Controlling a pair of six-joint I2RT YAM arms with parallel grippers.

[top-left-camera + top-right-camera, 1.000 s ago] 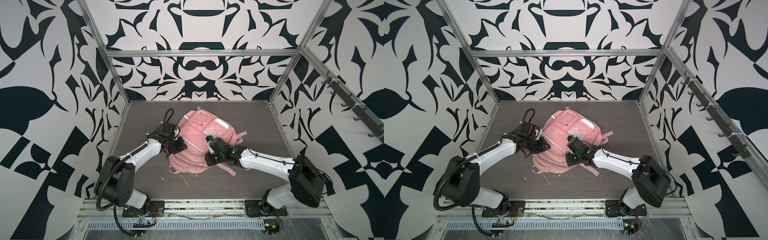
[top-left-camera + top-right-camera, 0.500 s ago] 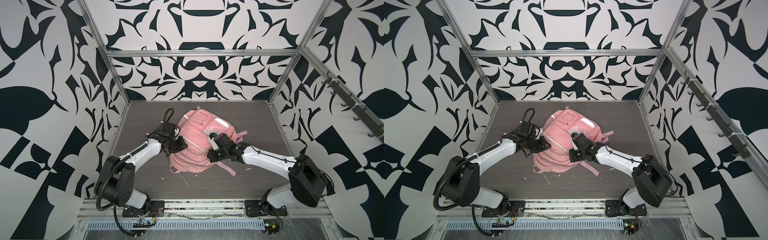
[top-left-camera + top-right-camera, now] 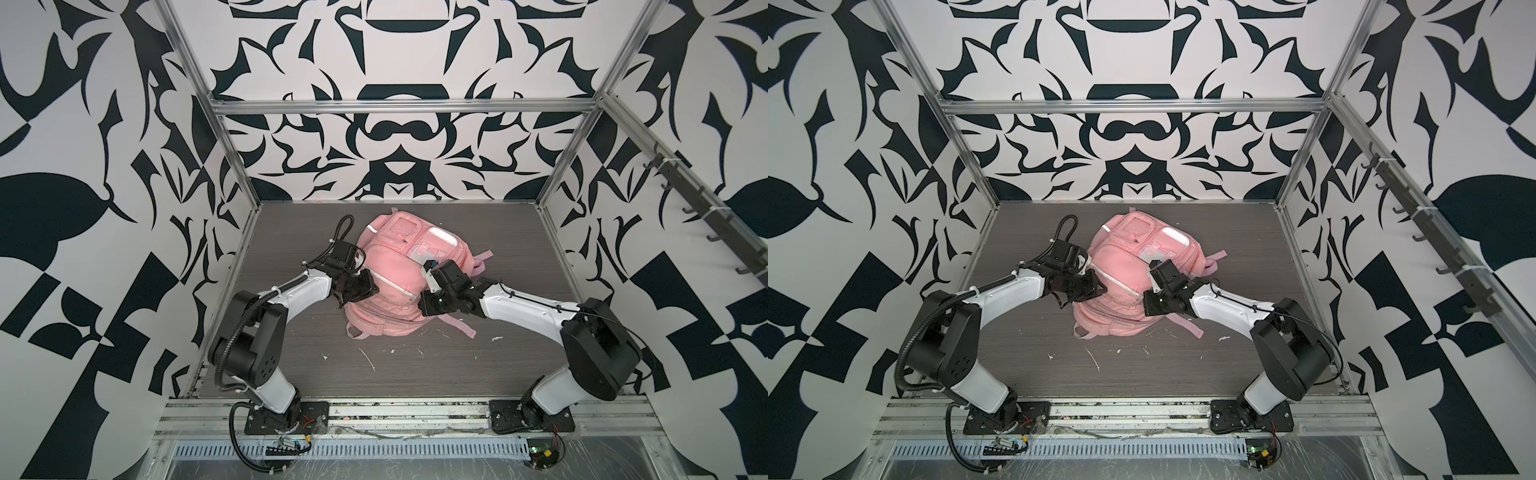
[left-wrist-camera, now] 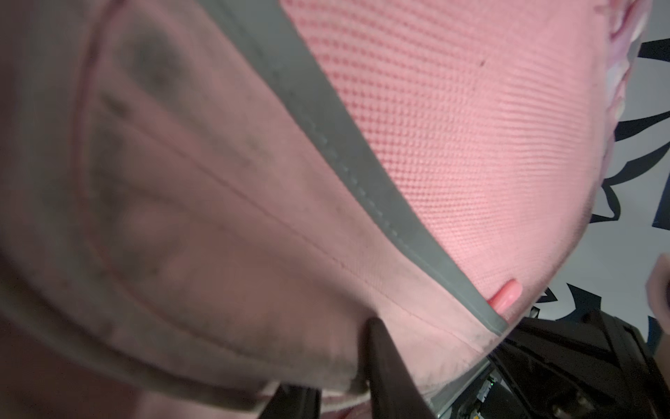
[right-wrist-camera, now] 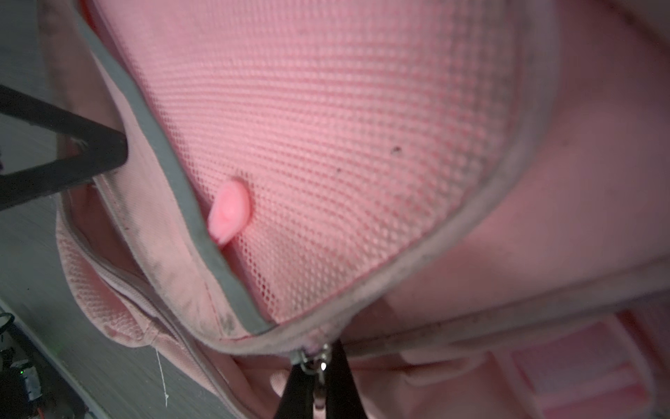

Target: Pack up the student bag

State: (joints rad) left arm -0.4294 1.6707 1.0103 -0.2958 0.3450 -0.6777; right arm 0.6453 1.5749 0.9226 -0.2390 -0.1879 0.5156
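The student bag [image 3: 390, 266] [image 3: 1125, 266], a pink backpack, lies front up in the middle of the table in both top views. My left gripper [image 3: 365, 291] [image 3: 1096, 289] is at its left side. In the left wrist view the left gripper [image 4: 337, 373] is part open at the bag's edge, below a grey strip [image 4: 362, 181]. My right gripper [image 3: 423, 306] [image 3: 1148, 307] is at the bag's right side. In the right wrist view the right gripper [image 5: 319, 366] is shut on a metal zipper pull [image 5: 318, 362]. A small pink tab [image 5: 230, 212] pokes out by the mesh panel.
A loose pink strap [image 3: 461, 326] trails on the table under my right forearm. White scraps [image 3: 368, 359] lie in front of the bag. Patterned walls enclose the table on three sides, and a rail of hooks [image 3: 706, 220] runs along the right wall.
My right gripper has shifted slightly toward the back along the bag's right side, still holding the zipper pull. The left arm has moved toward the back too.
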